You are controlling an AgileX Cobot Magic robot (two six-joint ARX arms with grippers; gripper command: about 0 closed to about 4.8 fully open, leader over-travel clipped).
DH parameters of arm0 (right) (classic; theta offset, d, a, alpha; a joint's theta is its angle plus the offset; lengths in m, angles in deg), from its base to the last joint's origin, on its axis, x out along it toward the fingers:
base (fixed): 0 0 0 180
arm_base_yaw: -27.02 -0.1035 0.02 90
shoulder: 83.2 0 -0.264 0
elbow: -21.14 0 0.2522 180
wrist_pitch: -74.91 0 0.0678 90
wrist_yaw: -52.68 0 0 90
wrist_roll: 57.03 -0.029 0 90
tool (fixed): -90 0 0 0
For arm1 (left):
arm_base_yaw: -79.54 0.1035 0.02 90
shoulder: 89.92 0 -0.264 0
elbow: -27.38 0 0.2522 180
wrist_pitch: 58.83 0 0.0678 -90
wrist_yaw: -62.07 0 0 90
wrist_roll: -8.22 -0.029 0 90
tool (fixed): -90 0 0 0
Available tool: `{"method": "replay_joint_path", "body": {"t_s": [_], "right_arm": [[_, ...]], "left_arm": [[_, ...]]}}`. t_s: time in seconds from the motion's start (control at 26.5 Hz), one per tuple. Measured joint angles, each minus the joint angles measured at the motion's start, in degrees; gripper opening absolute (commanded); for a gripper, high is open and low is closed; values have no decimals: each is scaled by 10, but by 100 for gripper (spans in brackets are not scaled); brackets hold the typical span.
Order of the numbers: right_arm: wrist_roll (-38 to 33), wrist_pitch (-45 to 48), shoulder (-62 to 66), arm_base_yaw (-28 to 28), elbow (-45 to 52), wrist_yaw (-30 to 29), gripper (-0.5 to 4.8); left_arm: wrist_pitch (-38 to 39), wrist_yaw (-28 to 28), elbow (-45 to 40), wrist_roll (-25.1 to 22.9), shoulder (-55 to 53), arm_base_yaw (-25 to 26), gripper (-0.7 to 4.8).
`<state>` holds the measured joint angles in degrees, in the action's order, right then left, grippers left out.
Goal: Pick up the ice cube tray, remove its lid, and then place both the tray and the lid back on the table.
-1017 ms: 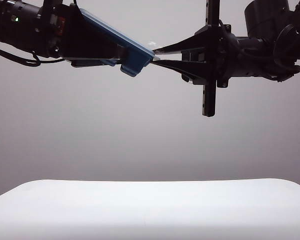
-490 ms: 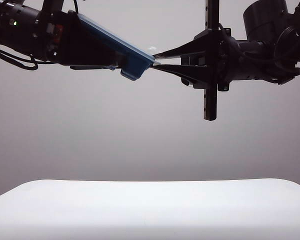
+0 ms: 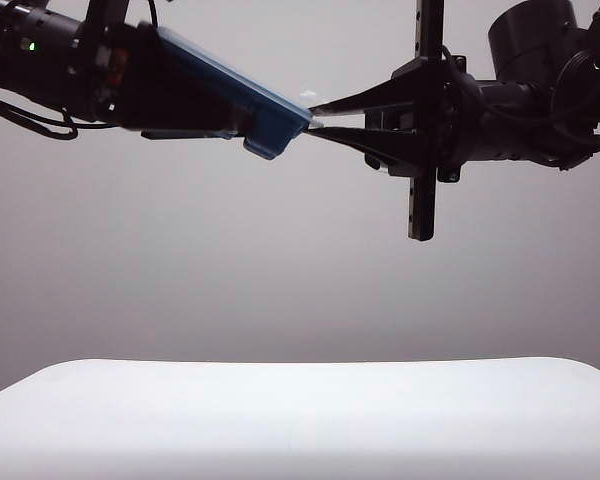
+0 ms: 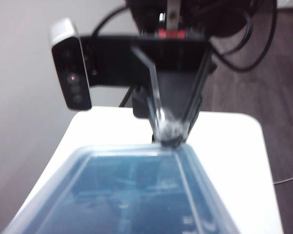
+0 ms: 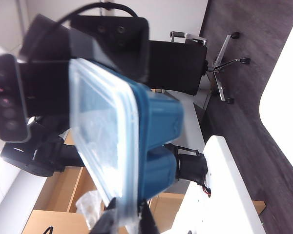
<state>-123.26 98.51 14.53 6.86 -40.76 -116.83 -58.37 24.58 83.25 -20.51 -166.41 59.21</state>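
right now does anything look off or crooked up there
Nothing damaged or spilled. The ice cube tray is tilted in mid-air, well above the table, held by the left gripper. Its lid is on, and the right gripper pinches the lid's edge at one corner.

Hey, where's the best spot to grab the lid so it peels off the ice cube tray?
Likely the lid's overhanging corner lip, approached from the tray's free end, where the right gripper is already shut on it. The left gripper holds the ice cube tray at the opposite end.
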Motion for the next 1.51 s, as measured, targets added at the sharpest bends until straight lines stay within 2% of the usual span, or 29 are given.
{"method": "replay_joint_path", "body": {"t_s": [0.08, 0.19, 0.26, 0.34, 0.41, 0.72, 0.87, 0.98, 1.09, 1.24, 1.36, 1.51], "right_arm": [[20, -22, -2, -2, -3, 1, -6], [35, -38, -3, -4, -4, 8, 5], [37, -38, -3, -4, -4, 9, 51], [40, -38, -3, -4, -4, 9, 144], [47, -39, -3, -4, -3, 15, 182], [69, -68, 4, 10, 5, 8, 175], [65, -62, 2, 9, 2, 6, 176], [52, -39, 1, 16, 2, 8, 175], [48, -26, 2, 18, 2, 19, 170], [40, -21, 2, 17, 2, 30, 165], [31, -19, 2, 13, 2, 30, 122], [-14, 33, 2, 6, 2, 48, 113]], "left_arm": [[-17, 4, -4, 28, -1, 0, 156], [-28, 5, -6, 43, -2, 1, 155], [-27, 4, -6, 44, -2, 1, 154], [-27, 2, -6, 45, -2, 1, 154], [-28, -1, -6, 54, -2, 1, 154], [-88, -67, 6, 40, 6, 6, 154], [-66, -67, 4, 28, 2, 3, 155], [-6, -69, 4, -8, 2, 4, 155], [21, -64, 4, -19, 0, 4, 155], [24, -56, 4, -22, 0, 4, 154], [24, -56, 4, -24, 0, 4, 155], [24, -56, 4, -25, -3, 3, 155]]}}
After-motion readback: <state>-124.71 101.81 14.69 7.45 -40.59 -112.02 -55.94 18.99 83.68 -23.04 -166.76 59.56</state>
